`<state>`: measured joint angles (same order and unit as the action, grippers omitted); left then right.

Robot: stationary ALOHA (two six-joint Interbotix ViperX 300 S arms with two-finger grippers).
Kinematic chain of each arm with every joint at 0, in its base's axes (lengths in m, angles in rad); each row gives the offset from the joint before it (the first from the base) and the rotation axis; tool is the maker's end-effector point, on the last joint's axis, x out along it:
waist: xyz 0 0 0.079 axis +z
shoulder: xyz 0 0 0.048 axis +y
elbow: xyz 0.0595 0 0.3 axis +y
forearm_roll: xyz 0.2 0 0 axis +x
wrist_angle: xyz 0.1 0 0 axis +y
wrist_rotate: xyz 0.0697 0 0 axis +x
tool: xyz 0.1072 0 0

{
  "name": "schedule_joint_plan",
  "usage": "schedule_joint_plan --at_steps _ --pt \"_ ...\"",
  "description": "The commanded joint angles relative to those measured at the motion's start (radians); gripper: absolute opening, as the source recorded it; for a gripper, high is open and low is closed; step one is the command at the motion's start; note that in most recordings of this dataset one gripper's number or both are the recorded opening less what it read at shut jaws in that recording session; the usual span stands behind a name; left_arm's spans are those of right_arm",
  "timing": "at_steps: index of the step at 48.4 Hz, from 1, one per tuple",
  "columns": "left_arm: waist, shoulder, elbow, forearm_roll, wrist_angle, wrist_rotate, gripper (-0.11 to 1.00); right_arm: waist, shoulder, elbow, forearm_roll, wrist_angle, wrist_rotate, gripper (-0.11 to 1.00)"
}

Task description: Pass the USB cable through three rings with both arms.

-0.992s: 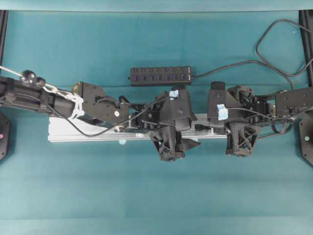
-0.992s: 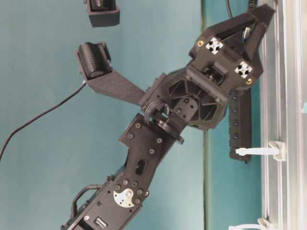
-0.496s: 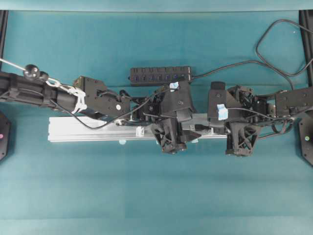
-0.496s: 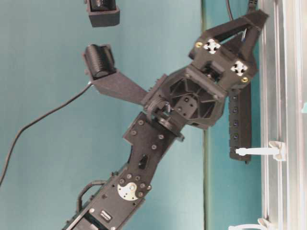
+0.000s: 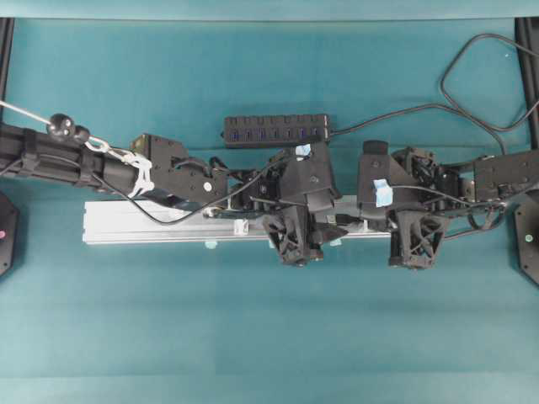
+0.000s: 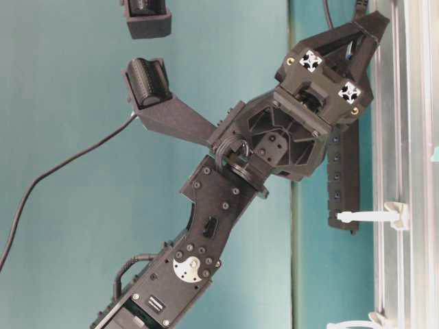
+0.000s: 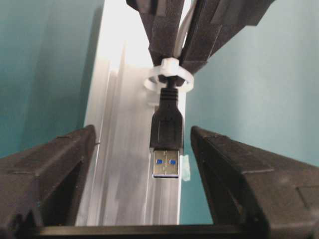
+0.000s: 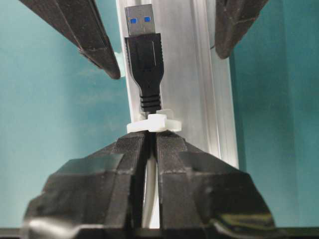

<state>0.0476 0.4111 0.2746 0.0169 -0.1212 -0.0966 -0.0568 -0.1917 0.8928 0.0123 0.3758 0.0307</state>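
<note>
The plug (image 7: 166, 142) of the cable is poking out through a white ring (image 7: 168, 79) above the silver rail (image 7: 130, 164). Its metal tip is showing blue inside. The right gripper (image 8: 148, 144) is squeezing the pale cable just behind the ring. The left gripper (image 7: 143, 149) is waiting with its fingers wide apart, one on each side of the plug, not touching it. A black USB hub (image 5: 276, 130) is lying behind the rail.
</note>
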Motion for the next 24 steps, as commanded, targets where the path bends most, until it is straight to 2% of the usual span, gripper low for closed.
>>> schedule_joint_plan --at_steps 1,18,24 --pt "-0.003 -0.005 -0.015 0.002 -0.011 0.002 0.77 0.005 -0.003 -0.009 0.003 -0.009 0.008 -0.09" --pt "-0.006 0.008 -0.046 0.0 0.002 0.002 0.74 0.005 0.009 -0.011 0.003 -0.009 0.009 -0.09" --pt "-0.011 0.008 -0.046 0.002 0.017 0.003 0.62 0.005 0.011 -0.012 0.003 -0.009 0.009 -0.09"
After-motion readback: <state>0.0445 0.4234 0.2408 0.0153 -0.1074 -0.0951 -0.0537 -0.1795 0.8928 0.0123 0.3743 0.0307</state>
